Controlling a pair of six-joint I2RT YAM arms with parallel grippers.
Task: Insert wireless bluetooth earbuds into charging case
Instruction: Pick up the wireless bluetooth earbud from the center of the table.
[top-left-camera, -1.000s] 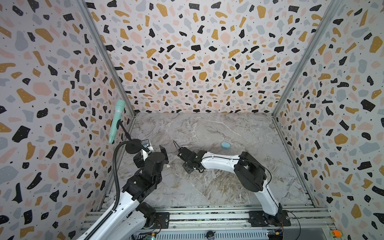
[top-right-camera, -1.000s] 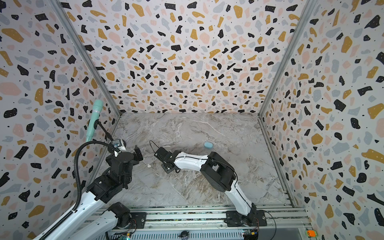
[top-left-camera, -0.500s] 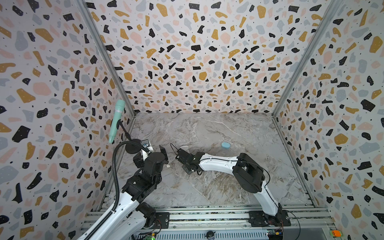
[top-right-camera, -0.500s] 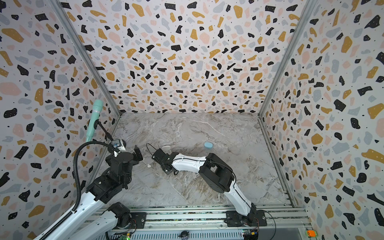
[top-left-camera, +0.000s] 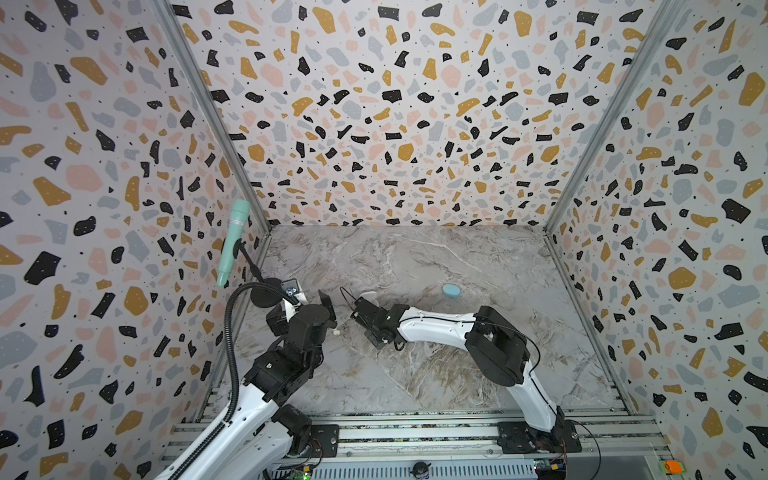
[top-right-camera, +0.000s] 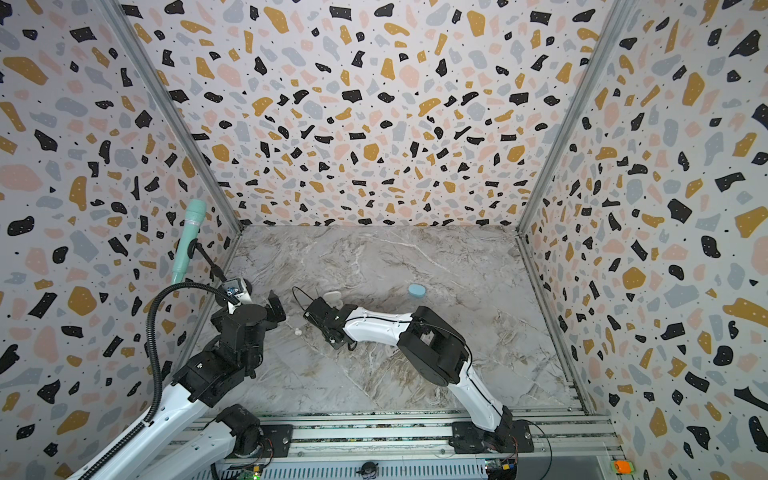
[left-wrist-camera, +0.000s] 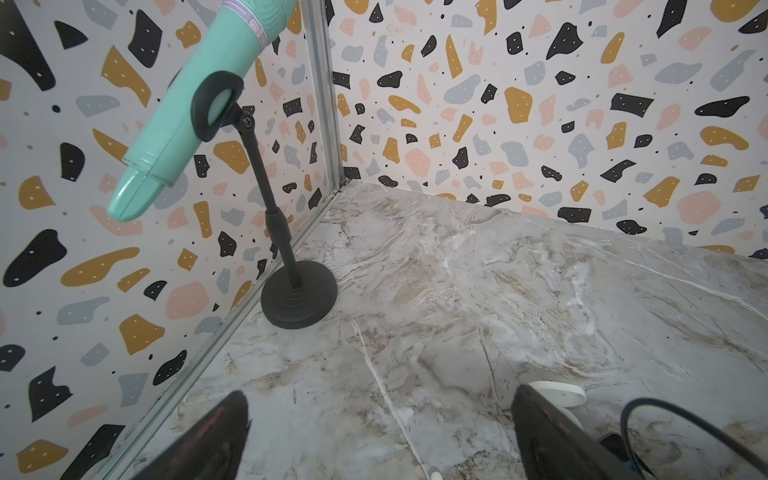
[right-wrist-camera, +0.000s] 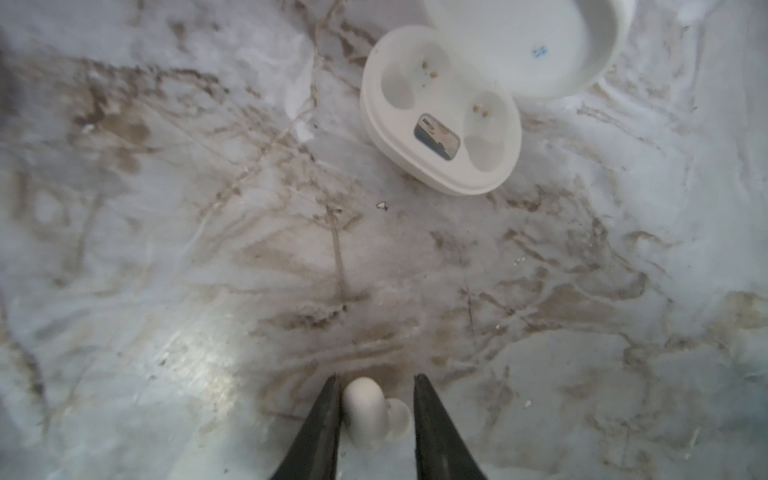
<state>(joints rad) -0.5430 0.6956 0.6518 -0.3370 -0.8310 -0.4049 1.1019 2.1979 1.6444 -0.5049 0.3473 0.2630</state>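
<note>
Nudged leftward, right hand (right-wrist-camera: 376, 380) has white earbud (right-wrist-camera: 365, 409) between its part-open fingertips.

Shut case (top-left-camera: 451, 291) right of open case (right-wrist-camera: 442, 110); earbud (right-wrist-camera: 372, 413) btwn right jaws; 2nd earbud (top-left-camera: 335, 332) front-left of it.

Table (right-wrist-camera: 208, 332): marble-look, smooth, patchy sheen. Case (right-wrist-camera: 440, 174) and earbud (right-wrist-camera: 365, 411): white plastic, smooth, satin. Mic (left-wrist-camera: 174, 124): mint plastic, smooth. Stand (left-wrist-camera: 299, 299): matt black. Corner post (left-wrist-camera: 322, 104): brushed metal. Walls (left-wrist-camera: 540, 104): matt print.
</note>
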